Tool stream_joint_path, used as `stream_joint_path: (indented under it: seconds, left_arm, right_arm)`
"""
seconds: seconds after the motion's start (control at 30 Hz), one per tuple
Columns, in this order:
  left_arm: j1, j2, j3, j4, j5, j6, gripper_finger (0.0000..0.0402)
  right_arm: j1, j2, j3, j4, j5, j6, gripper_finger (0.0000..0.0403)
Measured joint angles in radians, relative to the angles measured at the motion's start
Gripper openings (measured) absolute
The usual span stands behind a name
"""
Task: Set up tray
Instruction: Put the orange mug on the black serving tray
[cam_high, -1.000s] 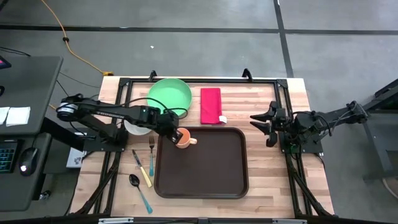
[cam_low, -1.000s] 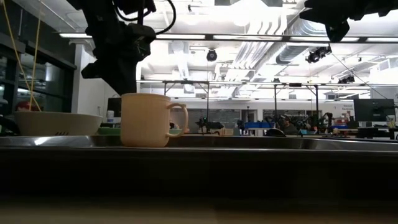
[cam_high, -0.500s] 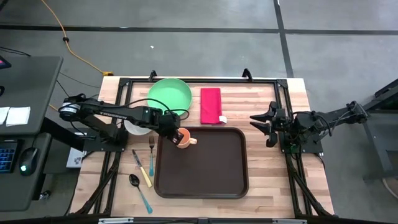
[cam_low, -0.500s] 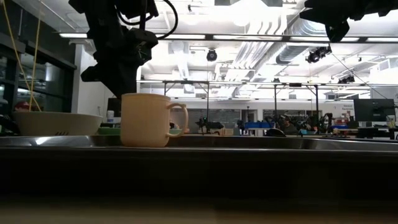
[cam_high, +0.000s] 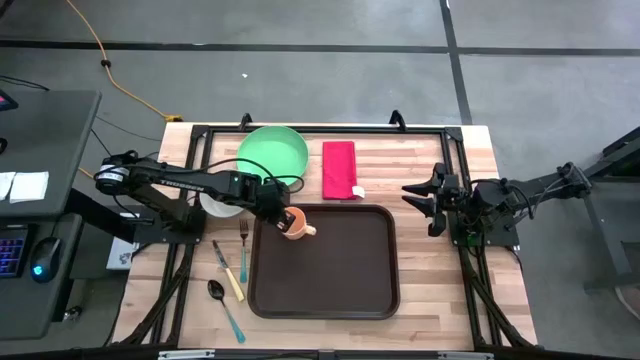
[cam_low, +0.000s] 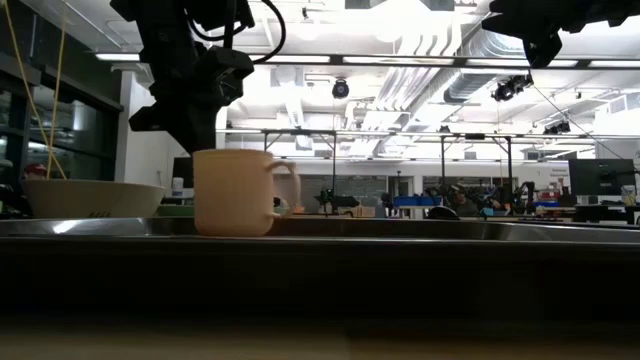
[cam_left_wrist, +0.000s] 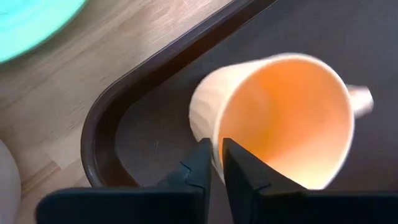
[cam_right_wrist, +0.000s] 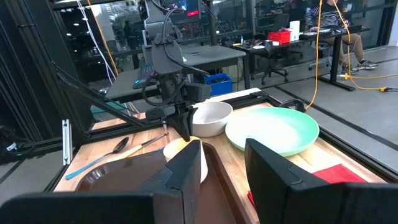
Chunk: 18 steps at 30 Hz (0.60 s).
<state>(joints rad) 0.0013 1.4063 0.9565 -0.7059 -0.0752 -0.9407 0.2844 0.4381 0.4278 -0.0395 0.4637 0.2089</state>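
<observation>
Left arm, reaching in from the tabletop's left edge. Left gripper (cam_high: 283, 214) at the tray's far-left corner, fingers (cam_left_wrist: 200, 167) pinched on the mug (cam_high: 294, 223) rim, one inside, one outside.

White bowl (cam_high: 220, 204): left of the tray, under the left arm.

Fork (cam_high: 243, 250), knife (cam_high: 227, 270), spoon (cam_high: 222, 303): bare wood just left of the tray, toward the near-left corner.

Green plate (cam_high: 272, 153): far edge, left of centre.

Mug: pale orange, upright on the tray's far-left corner, handle toward the tray's middle.

Tray (cam_high: 330, 270): dark brown, rimmed, at the tabletop's centre, reaching toward the near edge; carries only the mug. Judged stiff moulded plastic, light, with a smooth and likely slippery floor, so loads may slide if it tilts. The raised rim is the only hold, best at the middle of a long side, kept level.

Red napkin (cam_high: 339, 169): far edge, just beyond the tray's far rim.

Right arm waits at the right edge. Right gripper (cam_high: 424, 207) fingers (cam_right_wrist: 268, 165) parted, grasping nothing, well apart from the tray.
</observation>
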Motion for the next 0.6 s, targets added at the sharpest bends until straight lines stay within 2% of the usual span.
stream_joint_path:
  seconds: [0.2,0.6]
  left_arm:
    - [0.000,0.000,0.000,0.000,-0.005,0.000,0.0040]
    - [0.000,0.000,0.000,-0.004,-0.006,-0.007,0.0036]
  right_arm:
    - [0.000,0.000,0.000,0.000,0.000,0.000,0.0103]
    - [0.000,0.000,0.000,0.000,0.001,0.000,0.0103]
